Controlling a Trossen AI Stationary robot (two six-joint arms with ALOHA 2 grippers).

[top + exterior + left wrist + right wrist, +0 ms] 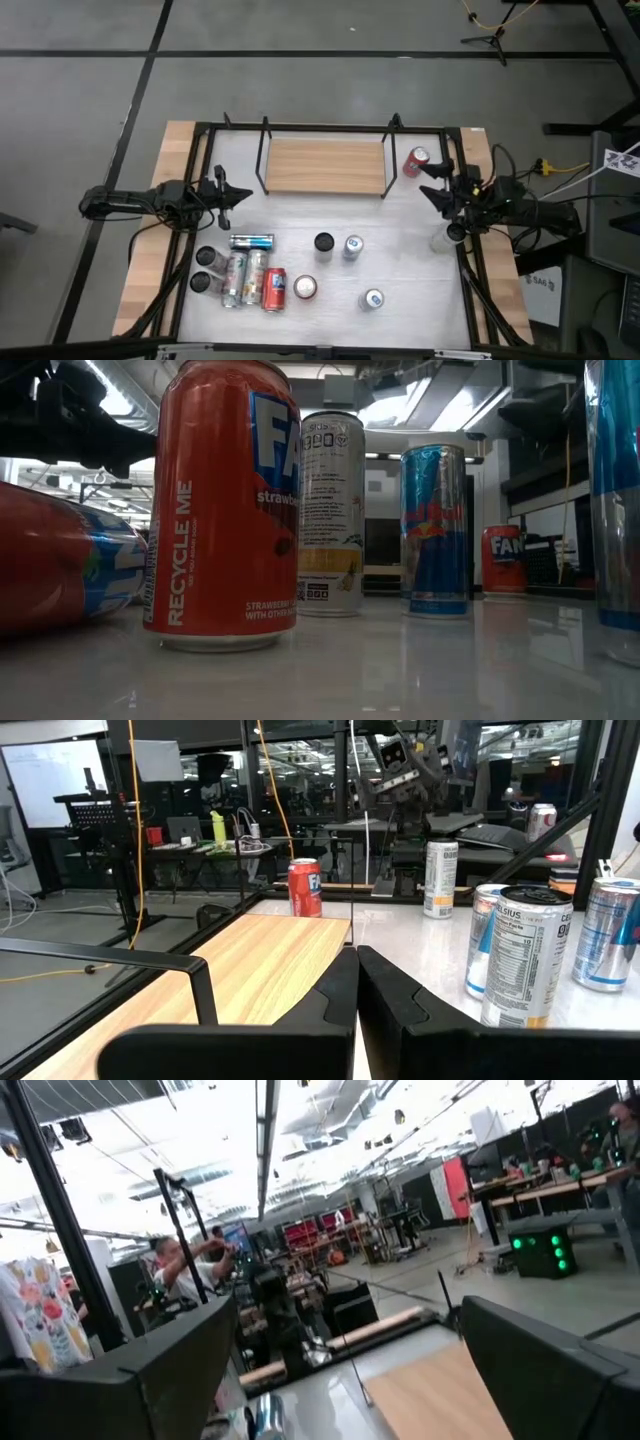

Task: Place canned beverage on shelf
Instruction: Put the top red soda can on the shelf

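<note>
The left gripper (222, 197) has its fingers pressed together, empty, with the shelf (325, 165) ahead and bare. The right gripper (440, 197) has its fingers spread, holding nothing; a red can (415, 161) stands just beyond their tips, beside the shelf. Risk: a misaligned approach could topple the can, since only one finger would make contact.

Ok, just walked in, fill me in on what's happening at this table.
A two-armed robot is meant to put canned drinks on the small wooden shelf, which holds no can yet. The left gripper is shut and empty at the table's left side; the right gripper is open beside a red can near the shelf's right end. The other cans sit in front, some standing, some lying.
</note>
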